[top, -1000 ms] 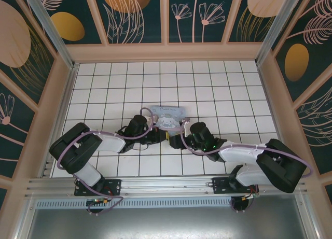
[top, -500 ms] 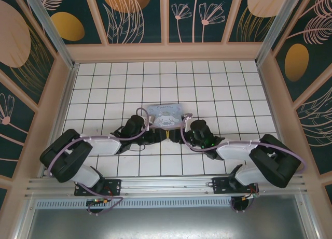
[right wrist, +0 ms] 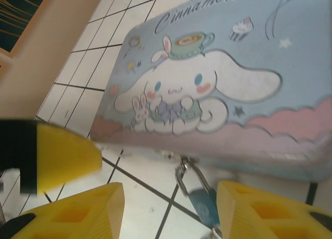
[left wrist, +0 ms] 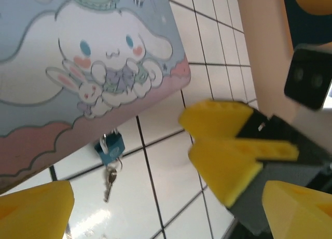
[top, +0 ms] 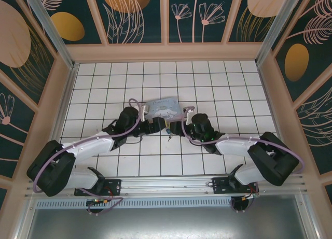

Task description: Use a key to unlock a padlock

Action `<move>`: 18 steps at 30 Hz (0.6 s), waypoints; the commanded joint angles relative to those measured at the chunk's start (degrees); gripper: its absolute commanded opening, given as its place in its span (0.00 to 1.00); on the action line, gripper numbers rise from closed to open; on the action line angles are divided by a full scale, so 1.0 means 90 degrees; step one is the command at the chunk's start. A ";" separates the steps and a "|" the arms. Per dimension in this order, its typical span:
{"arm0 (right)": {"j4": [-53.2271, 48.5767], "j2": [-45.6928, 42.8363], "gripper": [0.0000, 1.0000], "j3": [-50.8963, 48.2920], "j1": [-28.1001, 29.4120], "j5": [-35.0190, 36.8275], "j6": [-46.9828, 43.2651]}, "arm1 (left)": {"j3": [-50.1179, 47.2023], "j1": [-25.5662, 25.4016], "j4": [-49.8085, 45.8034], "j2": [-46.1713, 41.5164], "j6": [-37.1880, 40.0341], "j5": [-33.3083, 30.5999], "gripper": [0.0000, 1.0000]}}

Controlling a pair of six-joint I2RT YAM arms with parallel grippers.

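Left wrist view: left gripper (left wrist: 166, 213) spread wide, its yellow fingertips (left wrist: 36, 210) at the two bottom corners of the frame. White tiled floor (left wrist: 171, 171), the padlock with its key and the right gripper's yellow tips show between them. Released, holding nothing.

Padlock (left wrist: 110, 145), small and blue, lies on the floor right at the near edge of the cartoon tin (left wrist: 78, 52), its shackle up at the tin's front wall. Key (left wrist: 109, 181) sits at the padlock's lower end, touching it and pointing away from the tin. Whether it is seated in the keyhole I cannot tell. Right gripper (left wrist: 199, 138) comes in from the right, yellow tips aimed toward the padlock but apart from it, with a tile line between them.

Right wrist view: right gripper's fingers partway apart, gap clear, gripping nothing. Padlock sits low in the frame within that gap, nearer the right-hand finger; contact unclear. Thin metal shackle (right wrist: 185, 176) rises from the lock body to the tin's front wall. Whether it passes through a clasp there is too blurred to say. One left-gripper finger juts in from the left edge, beside the tin's corner.

Top external view: tin near the middle of the floor, both arms reaching in from either side, grippers meeting at its near edge. Padlock and key are small here but can be made out.
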 commanded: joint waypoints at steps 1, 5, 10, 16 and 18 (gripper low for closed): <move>0.0093 -0.0114 0.51 -0.0278 -0.0007 -0.0111 -0.0005 | 0.0509 0.0130 -0.0755 -0.0046 0.0602 -0.0572 0.97; 0.0164 0.0040 0.50 -0.0392 -0.0008 -0.0126 -0.0082 | 0.0973 0.0272 -0.1215 0.0095 0.0941 -0.0905 0.99; 0.0303 0.0536 0.50 -0.0232 -0.0008 -0.0410 -0.0229 | 0.1357 0.0369 -0.1511 0.0200 0.1134 -0.1184 0.99; 0.0455 0.1011 0.50 -0.0008 -0.0008 -0.0519 -0.0281 | 0.1718 0.0523 -0.1768 0.0373 0.1330 -0.1331 0.98; 0.0482 0.1147 0.50 0.0086 -0.0008 -0.0570 -0.0308 | 0.1804 0.0621 -0.1812 0.0447 0.1382 -0.1301 0.98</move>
